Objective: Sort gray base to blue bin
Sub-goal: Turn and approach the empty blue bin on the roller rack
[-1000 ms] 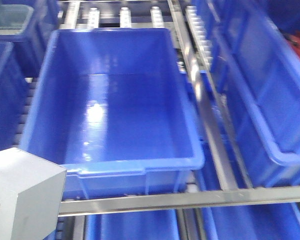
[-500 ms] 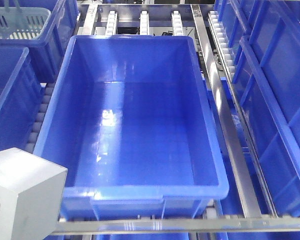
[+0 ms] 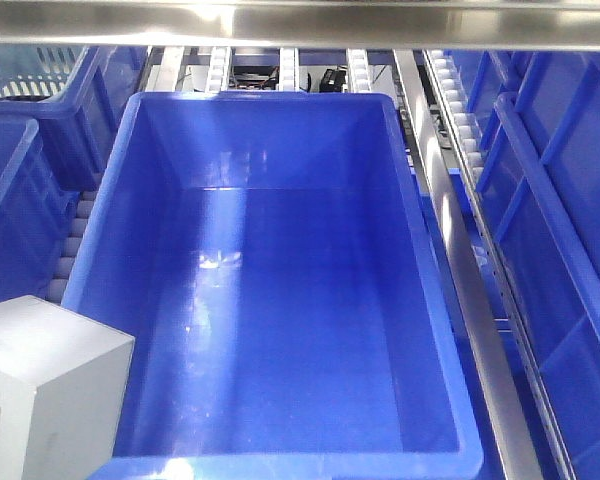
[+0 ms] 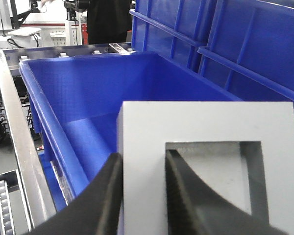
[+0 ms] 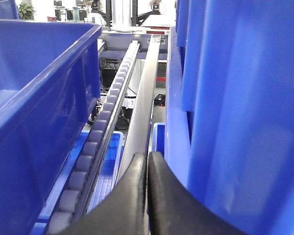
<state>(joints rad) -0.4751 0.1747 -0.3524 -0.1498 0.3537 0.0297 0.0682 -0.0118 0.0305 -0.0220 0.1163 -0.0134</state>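
1. Starting nearest the left wrist camera, the left gripper (image 4: 142,193) is seen clenched on the gray base (image 4: 206,122): one finger (image 4: 110,200) is pressed against the block's outer side at 7 o'clock, and the other is set inside the square recess, so that one wall of the block is pinched between them.
2. The recessed face is turned toward that camera, and the block is held clear of any surface.
3. In the front view, the gray base (image 3: 40,390) is found at 8 o'clock, overlapping the near-left corner of the blue bin (image 3: 260,98).
4. Beyond the block, the bin's glossy inner walls (image 4: 88,83) are seen running away toward 12 o'clock.
5. In the right wrist view, the right gripper (image 5: 147,164) is shown pressed shut with nothing between its fingers, at 6 o'clock.
6. Past it, a roller track (image 5: 105,122) and a metal rail (image 5: 143,93) are seen leading toward 12 o'clock.
7. Neighbouring blue tubs (image 3: 565,250) are placed at 3 o'clock of the bin.
8. Farthest, a steel bar (image 3: 300,20) is laid across 12 o'clock.
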